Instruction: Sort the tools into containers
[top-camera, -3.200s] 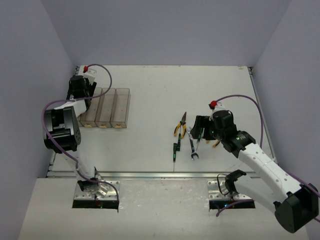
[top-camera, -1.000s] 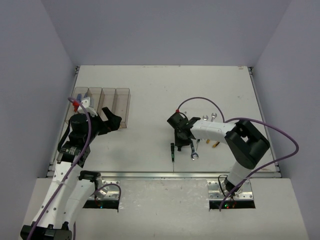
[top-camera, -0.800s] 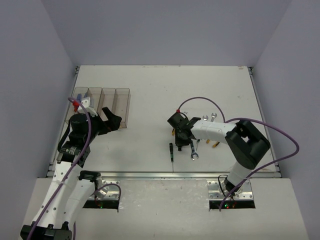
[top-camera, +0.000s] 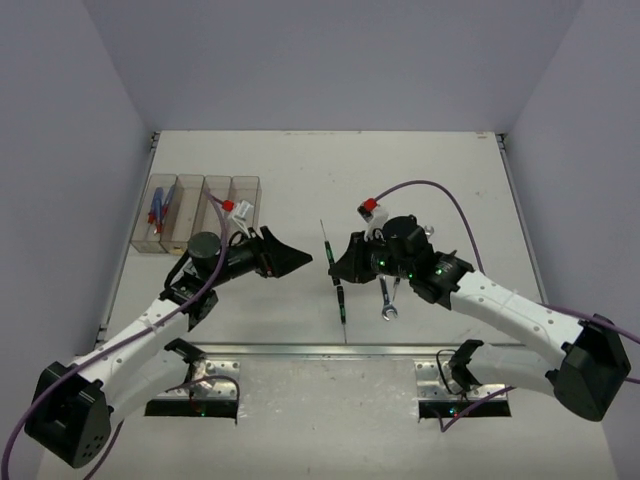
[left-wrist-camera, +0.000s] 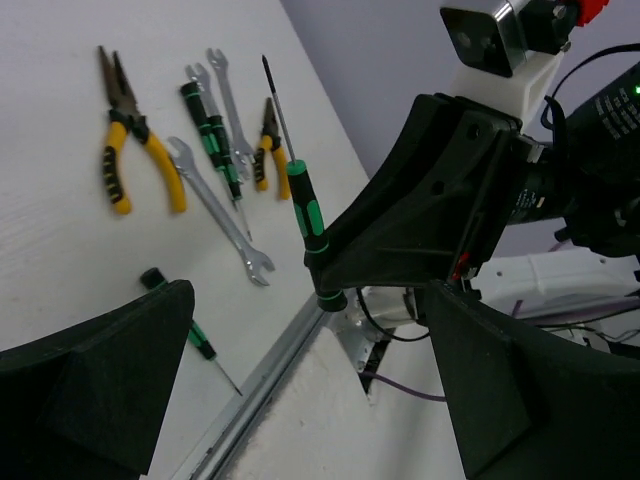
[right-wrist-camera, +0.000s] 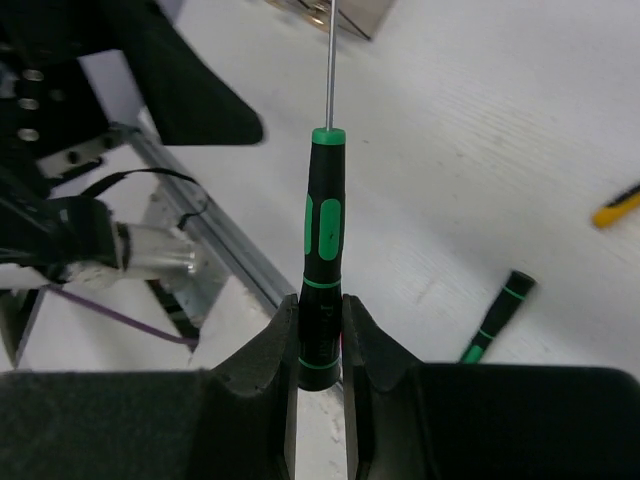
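Note:
My right gripper (top-camera: 338, 270) (right-wrist-camera: 320, 340) is shut on the butt end of a black and green screwdriver (right-wrist-camera: 322, 220) (left-wrist-camera: 305, 215) and holds it above the table, shaft pointing away. My left gripper (top-camera: 300, 260) (left-wrist-camera: 330, 400) is wide open just left of it, facing it, with nothing between its fingers (left-wrist-camera: 100, 385). On the table lie another black and green screwdriver (top-camera: 344, 303) (right-wrist-camera: 495, 315), yellow-handled pliers (left-wrist-camera: 125, 165) and silver wrenches (left-wrist-camera: 215, 205) (top-camera: 386, 298). The containers (top-camera: 205, 210) stand at the back left, with a blue and red screwdriver (top-camera: 158, 210) in the leftmost one.
The table's metal front rail (top-camera: 330, 350) runs just below both grippers. A second pair of pliers (left-wrist-camera: 268, 150) and a third screwdriver (left-wrist-camera: 210, 135) lie among the wrenches. The two arms are close together at mid-table.
My right gripper has lifted a screwdriver off the table and turned it leftward. My left arm has swung from beside the containers to the middle, up to the right gripper.

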